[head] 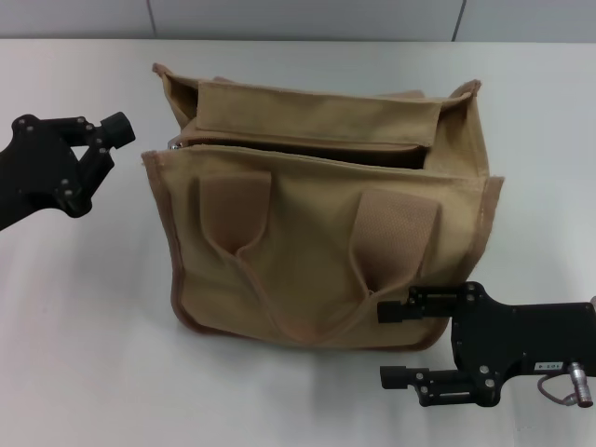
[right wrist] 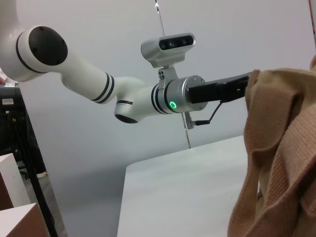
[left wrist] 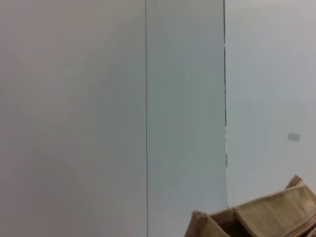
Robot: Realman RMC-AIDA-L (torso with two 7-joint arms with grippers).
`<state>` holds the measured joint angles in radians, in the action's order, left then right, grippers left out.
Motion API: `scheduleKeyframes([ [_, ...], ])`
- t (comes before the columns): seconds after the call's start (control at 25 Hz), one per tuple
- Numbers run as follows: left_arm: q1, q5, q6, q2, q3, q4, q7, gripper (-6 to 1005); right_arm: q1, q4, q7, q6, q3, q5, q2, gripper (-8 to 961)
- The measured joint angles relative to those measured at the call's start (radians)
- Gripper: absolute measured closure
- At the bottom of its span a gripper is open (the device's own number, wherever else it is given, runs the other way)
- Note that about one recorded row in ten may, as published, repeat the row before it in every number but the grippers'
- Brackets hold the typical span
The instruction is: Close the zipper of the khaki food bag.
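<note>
Claw work is just beginning: the left claw [head: 104, 140] is hanging near the bag's upper left corner, its two fingers nearly closed and gripping nothing, clear of the fabric. The right claw [head: 396, 345] is sitting low in front of the bag's lower right corner, its two fingers parted with nothing between them; the upper finger is lying right at the bag's front, though contact cannot be told.

The khaki food bag [head: 317, 242] is standing upright in the middle of the white worktop [head: 84, 354], front pocket and both handle straps [head: 396, 233] facing the robot. Its top is gaping open, the panel sagging inward. The zipper [head: 307, 144] is running along that top opening, and a small silver glint at the left end [head: 173, 143] is probably the pull tab, just beside the left claw.

Judging by this, the step in hand is reaching for the pull. To do it well, the left claw should be narrowing on the tab itself, not the tape, then drawing it level along the track toward the right end. The right claw would be helping by pinning the bag, since soft canvas is likely to bunch or slide with the pull.
</note>
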<state>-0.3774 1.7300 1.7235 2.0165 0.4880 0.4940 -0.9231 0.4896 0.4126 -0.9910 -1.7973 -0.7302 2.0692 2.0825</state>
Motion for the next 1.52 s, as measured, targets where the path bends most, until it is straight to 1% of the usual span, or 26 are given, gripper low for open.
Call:
scheduleKeyframes([
  [0.12,0.001,0.004,0.002,0.001,-0.002,0.002,0.001,948,0.000,0.000,0.000,0.000,0.000,0.000,0.000,271],
  [0.2,0.001,0.009,-0.023,-0.006,0.005,0.002,-0.015,966,-0.001,0.000,0.000,-0.001,0.000,0.000,0.000,271],
  [0.24,0.001,0.017,-0.048,-0.018,0.014,-0.004,-0.043,975,-0.002,0.000,0.000,-0.003,0.000,0.000,0.001,270],
  [0.32,0.001,0.017,-0.048,-0.018,0.014,-0.004,-0.043,992,-0.003,0.000,0.000,-0.003,0.000,0.000,0.001,270],
  [0.36,0.001,0.029,-0.052,-0.022,0.017,-0.008,-0.058,1001,-0.003,0.000,0.000,-0.003,-0.001,0.000,0.001,270],
  [0.4,0.001,0.029,-0.052,-0.022,0.017,-0.008,-0.058,991,-0.004,0.000,-0.001,-0.003,-0.002,0.000,0.001,270],
  [0.44,0.000,0.058,-0.042,-0.026,0.021,-0.009,-0.073,981,-0.004,0.000,-0.001,-0.003,-0.003,0.000,0.001,270],
  [0.6,-0.002,0.084,-0.017,-0.026,0.033,-0.006,-0.075,942,-0.004,0.000,-0.001,-0.003,-0.003,0.000,0.001,270],
  [0.64,-0.010,0.090,-0.005,-0.025,0.037,-0.012,-0.075,915,-0.003,0.000,-0.001,-0.003,-0.005,0.000,0.001,270],
  [0.72,-0.015,0.090,-0.010,-0.018,0.037,-0.010,-0.072,862,-0.003,0.000,-0.001,-0.003,-0.007,0.000,0.001,270],
  [0.88,-0.015,0.090,-0.010,-0.018,0.037,-0.010,-0.072,756,-0.003,-0.006,-0.002,-0.004,-0.007,0.000,0.002,270],
  [0.92,-0.031,0.091,-0.049,-0.001,0.037,-0.003,-0.064,729,-0.003,-0.009,-0.002,-0.005,-0.007,0.000,0.002,270],
  [1.12,-0.050,0.091,-0.082,0.002,0.043,0.010,-0.053,525,-0.003,-0.014,-0.002,-0.005,-0.003,0.000,0.001,270],
  [1.16,-0.058,0.091,-0.075,0.000,0.067,0.017,-0.051,482,-0.003,-0.014,-0.002,-0.005,-0.002,0.000,0.001,270],
  [1.2,-0.058,0.091,-0.075,0.000,0.067,0.017,-0.051,440,-0.003,-0.014,-0.002,-0.005,-0.002,0.000,0.001,270],
  [1.24,-0.066,0.091,-0.062,-0.001,0.092,0.026,-0.050,397,-0.003,-0.014,-0.002,-0.005,-0.001,0.000,0.001,270],
  [1.36,-0.071,0.091,-0.048,-0.002,0.110,0.041,-0.048,269,-0.004,-0.014,-0.002,-0.005,-0.001,0.000,0.001,270],
  [1.52,-0.071,0.084,-0.039,0.002,0.110,0.065,-0.030,220,-0.005,-0.014,-0.001,-0.005,0.000,0.000,0.001,270],
])
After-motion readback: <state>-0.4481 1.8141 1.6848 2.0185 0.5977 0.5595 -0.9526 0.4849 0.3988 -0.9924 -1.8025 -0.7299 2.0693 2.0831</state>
